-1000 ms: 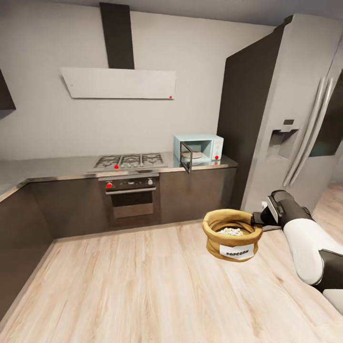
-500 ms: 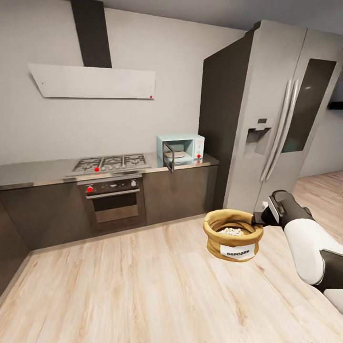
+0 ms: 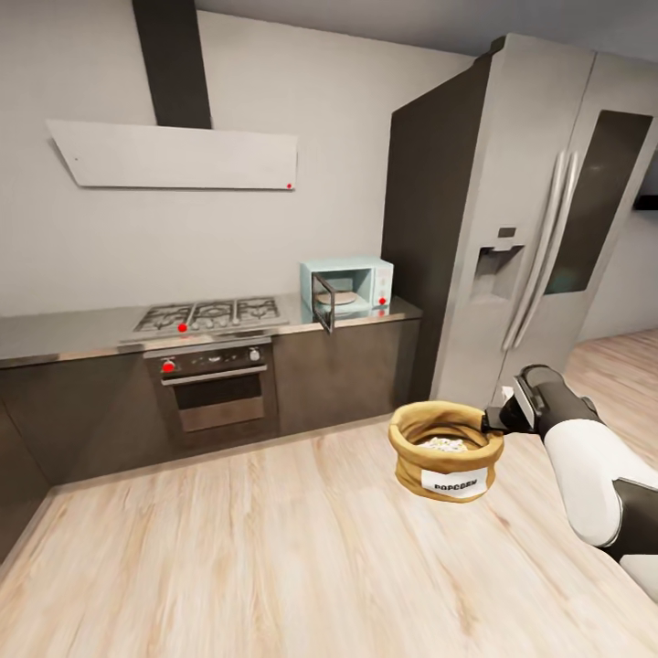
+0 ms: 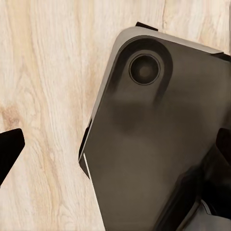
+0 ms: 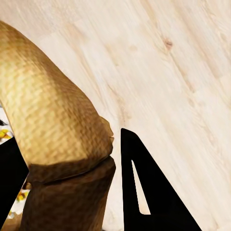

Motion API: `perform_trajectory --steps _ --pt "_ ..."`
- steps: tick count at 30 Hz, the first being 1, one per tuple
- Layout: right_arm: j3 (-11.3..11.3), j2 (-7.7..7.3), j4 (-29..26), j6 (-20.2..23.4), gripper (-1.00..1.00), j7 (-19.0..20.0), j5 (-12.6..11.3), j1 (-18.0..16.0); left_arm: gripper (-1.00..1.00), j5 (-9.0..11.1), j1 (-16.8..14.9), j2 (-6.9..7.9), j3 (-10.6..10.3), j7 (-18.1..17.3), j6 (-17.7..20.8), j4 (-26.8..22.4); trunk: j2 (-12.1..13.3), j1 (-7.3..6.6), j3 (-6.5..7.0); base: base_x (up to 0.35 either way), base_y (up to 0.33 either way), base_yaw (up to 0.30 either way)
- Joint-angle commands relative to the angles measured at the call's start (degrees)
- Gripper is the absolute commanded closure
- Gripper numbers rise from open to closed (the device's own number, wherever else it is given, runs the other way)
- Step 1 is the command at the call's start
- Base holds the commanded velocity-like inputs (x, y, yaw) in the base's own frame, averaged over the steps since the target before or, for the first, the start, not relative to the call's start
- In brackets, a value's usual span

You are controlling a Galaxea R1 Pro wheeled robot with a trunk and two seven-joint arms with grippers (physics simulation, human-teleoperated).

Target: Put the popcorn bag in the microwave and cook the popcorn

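Item: popcorn bag [image 3: 446, 450]. I am holding it in mid-air above the wood floor [image 3: 274, 548], at the near right of the scene, upright, its white label facing me. My right gripper [image 3: 498, 420] is pinching the bag's rolled rim on its right side; in the right wrist view my fingers [image 5: 144, 192] are sitting on either side of the brown rim [image 5: 53, 125].

Item: popcorn [image 3: 443, 444]. A pale heap is lying inside the bag.

Item: microwave [image 3: 347, 285]. It is standing on the counter [image 3: 73, 329] at the far side of the kitchen, at the counter's right end, with its door [image 3: 323, 302] hanging open toward me and a round plate showing inside.

Item: gas hob [image 3: 208, 315]. It is sitting in the counter to the left of the microwave, with a built-in oven [image 3: 217, 388] below it and a flat hood [image 3: 174, 157] on the wall above.

Item: fridge [image 3: 539, 219]. Tall, grey, two-doored, it is standing just right of the counter.

Item: left gripper [image 4: 115, 154]. It is pointing down over a dark part of my own body and the floor; its fingers are spread wide, holding nothing.
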Motion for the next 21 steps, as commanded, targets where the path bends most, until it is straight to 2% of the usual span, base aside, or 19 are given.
perform_trajectory --steps 1,21 --pt "-0.34 0.09 -0.06 0.16 1.00 0.49 0.61 -0.05 -1.00 0.14 -0.03 0.02 0.07 0.13 -0.17 0.01 -0.04 0.03 -0.07 0.315 0.000 0.000" --pt "-0.34 0.18 0.03 0.16 1.00 0.37 0.59 -0.05 -1.00 0.31 -0.03 0.06 0.14 0.13 -0.13 0.01 -0.04 0.03 -0.07 0.320 -0.011 0.000"
